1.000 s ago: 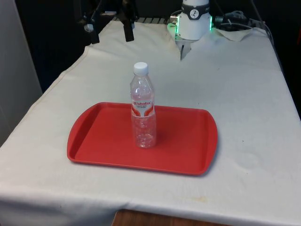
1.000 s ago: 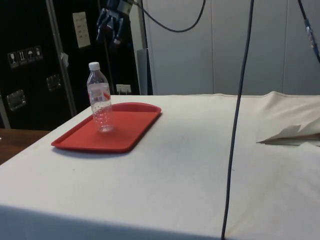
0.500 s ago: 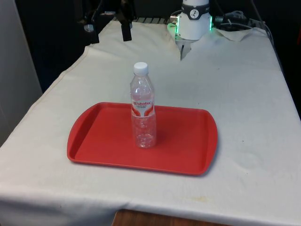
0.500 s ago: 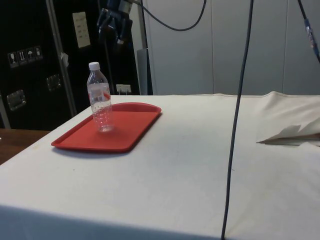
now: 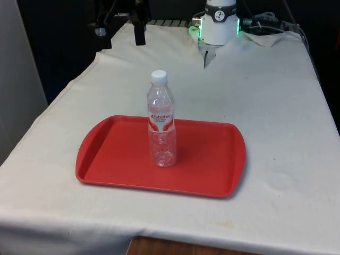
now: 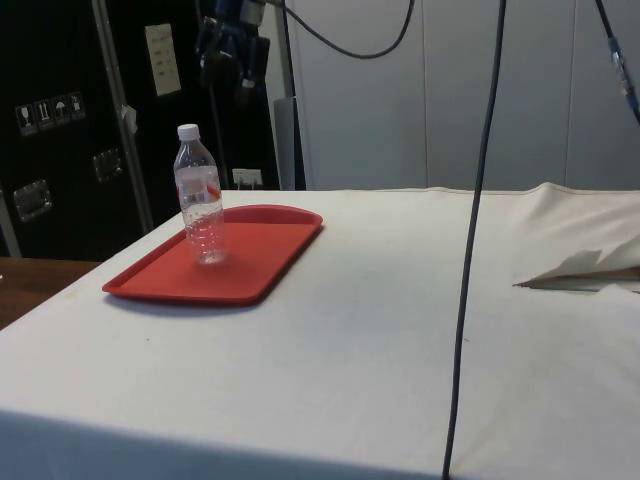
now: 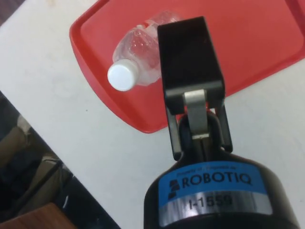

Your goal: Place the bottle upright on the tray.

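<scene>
The bottle (image 5: 161, 121) stands free near the middle of the red tray (image 5: 111, 151), so the placing looks done, and the gripper (image 6: 232, 52) hangs high above and well apart from it, holding nothing, likely to clear the cap. Whether its fingers are wide or narrow I cannot tell. The bottle's long axis runs vertical, white cap (image 7: 121, 76) up, base flat on the tray.

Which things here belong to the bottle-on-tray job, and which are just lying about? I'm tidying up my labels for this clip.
Part of the job:
- bottle, clear with a white cap, standing upright on the tray
- tray, red, on the white cloth
- gripper, raised above the tray, apart from the bottle

Just lying about:
- hanging black cable
- crumpled cloth fold at the table's edge
</scene>
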Controlling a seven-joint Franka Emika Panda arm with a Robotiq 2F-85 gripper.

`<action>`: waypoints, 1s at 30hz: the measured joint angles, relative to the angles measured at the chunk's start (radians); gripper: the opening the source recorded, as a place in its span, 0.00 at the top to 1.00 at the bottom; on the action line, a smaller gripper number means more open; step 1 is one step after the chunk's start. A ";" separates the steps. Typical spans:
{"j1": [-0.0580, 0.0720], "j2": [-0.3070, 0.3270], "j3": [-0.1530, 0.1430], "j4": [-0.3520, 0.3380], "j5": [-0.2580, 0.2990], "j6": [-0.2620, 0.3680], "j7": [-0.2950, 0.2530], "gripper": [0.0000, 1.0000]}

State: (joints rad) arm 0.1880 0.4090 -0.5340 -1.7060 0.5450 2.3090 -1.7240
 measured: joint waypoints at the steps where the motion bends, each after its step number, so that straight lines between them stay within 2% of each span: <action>1: 0.000 0.000 -0.001 0.002 -0.011 -0.007 0.000 0.00; 17: 0.001 -0.003 -0.001 0.017 -0.105 -0.039 -0.003 0.00; 30: 0.012 -0.043 0.002 0.005 -0.157 -0.080 -0.038 0.00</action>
State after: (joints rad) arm 0.2000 0.3660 -0.5320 -1.7010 0.3880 2.2290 -1.7620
